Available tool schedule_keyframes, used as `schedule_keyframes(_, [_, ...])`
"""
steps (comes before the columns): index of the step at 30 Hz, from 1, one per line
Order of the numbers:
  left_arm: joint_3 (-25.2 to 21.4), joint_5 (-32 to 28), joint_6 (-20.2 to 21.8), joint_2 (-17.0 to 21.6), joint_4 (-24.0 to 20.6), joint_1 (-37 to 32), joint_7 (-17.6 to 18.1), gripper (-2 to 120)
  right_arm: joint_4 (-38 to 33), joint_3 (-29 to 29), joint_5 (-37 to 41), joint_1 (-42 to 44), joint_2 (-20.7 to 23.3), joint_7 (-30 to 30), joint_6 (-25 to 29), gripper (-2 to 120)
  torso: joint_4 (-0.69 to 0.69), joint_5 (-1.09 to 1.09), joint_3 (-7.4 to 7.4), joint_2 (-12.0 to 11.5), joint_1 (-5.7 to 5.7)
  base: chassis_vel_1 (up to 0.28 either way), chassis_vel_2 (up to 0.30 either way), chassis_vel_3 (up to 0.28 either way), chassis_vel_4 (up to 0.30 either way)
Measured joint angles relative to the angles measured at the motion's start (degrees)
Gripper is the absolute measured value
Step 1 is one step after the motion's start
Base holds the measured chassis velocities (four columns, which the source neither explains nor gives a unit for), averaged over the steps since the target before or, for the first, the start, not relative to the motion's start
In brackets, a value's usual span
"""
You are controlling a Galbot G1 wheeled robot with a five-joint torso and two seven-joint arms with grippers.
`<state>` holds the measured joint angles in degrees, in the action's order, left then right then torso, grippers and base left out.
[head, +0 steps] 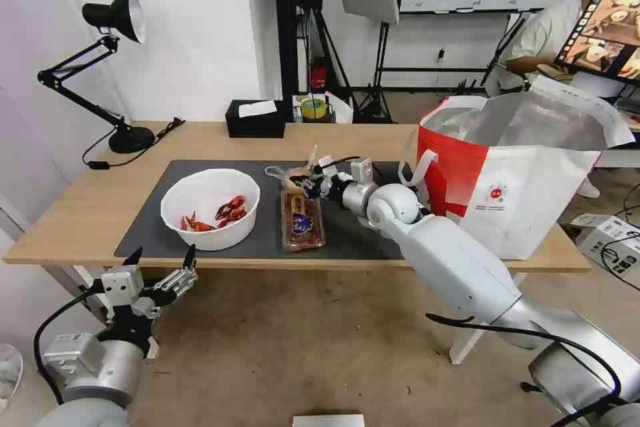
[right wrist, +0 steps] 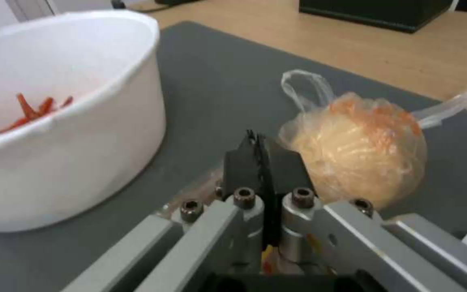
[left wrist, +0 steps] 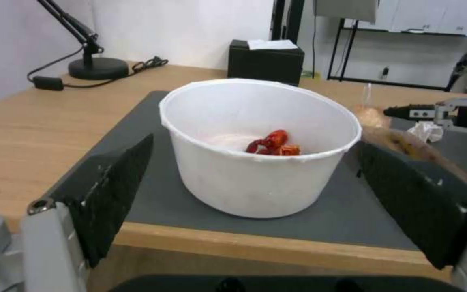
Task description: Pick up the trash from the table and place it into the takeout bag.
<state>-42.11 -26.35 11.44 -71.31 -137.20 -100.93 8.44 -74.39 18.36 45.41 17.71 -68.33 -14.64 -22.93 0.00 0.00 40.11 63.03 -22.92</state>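
Note:
On the table point(head: 373, 140) a white bowl point(head: 210, 207) of red shells stands on the dark mat point(head: 150, 223). Right of it lies a clear tray point(head: 303, 223), with a knotted clear bag holding a beige ball point(head: 291, 180) at its far end. My right gripper point(head: 308, 183) is shut, low over the tray's far end, its fingertips point(right wrist: 258, 162) right beside the beige ball point(right wrist: 358, 154); nothing shows between the pads. A crumpled white tissue point(left wrist: 427, 130) lies by that gripper. The takeout bag point(head: 520, 173) stands open at the right. My left gripper point(head: 164, 253) hangs open in front of the table's front edge, facing the bowl point(left wrist: 255, 162).
A black desk lamp point(head: 120, 20) stands at the table's back left with its cord trailing. A black tissue box point(head: 255, 119) and a yellow tape roll point(head: 313, 108) sit at the back edge. Light stands rise behind the table.

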Motion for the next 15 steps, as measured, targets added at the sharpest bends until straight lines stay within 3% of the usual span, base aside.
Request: schedule_keyframes(15, [0.1,0.0,-0.1,0.4,-0.2,0.1,-0.1,100,4.6,2.3,-0.4,-3.1,-1.9,-2.6,-3.1,0,0.00,0.00,-0.01,0.0,0.00,0.000,0.000,0.000,0.000])
